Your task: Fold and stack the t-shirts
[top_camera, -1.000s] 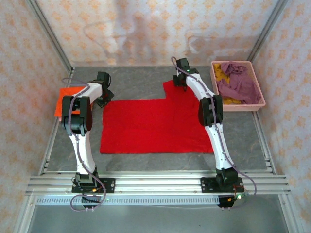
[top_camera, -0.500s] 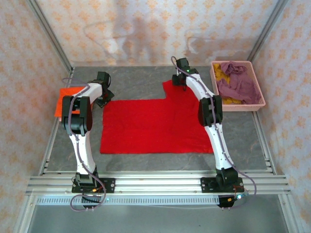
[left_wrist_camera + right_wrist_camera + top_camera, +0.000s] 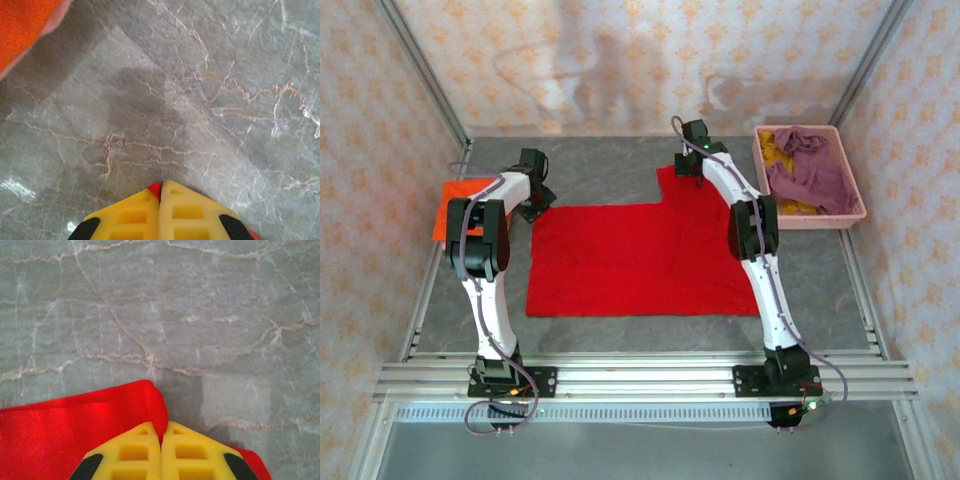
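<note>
A bright red t-shirt (image 3: 635, 260) lies flat in the middle of the table, one sleeve reaching toward the back. My right gripper (image 3: 696, 172) is down at the far end of that sleeve; its yellow fingers (image 3: 135, 455) are shut on the red cloth (image 3: 75, 425), with a fold squeezed between their tips. My left gripper (image 3: 532, 208) sits at the shirt's back left corner, shut on a sliver of red cloth (image 3: 155, 189) that peeks out between its fingertips (image 3: 190, 212). A folded orange t-shirt (image 3: 455, 205) lies at the left edge. Mauve-purple (image 3: 810, 172) and mustard yellow (image 3: 782, 150) t-shirts fill the basket.
A pink plastic basket (image 3: 860, 205) stands at the back right, just right of my right arm. Grey marble tabletop (image 3: 600, 165) runs behind the red shirt. Metal frame rails border the table on the left and right, and papered walls enclose it.
The right gripper's jaws have closed on the sleeve edge. Both arms stay in place, and the shirt lies as before.
</note>
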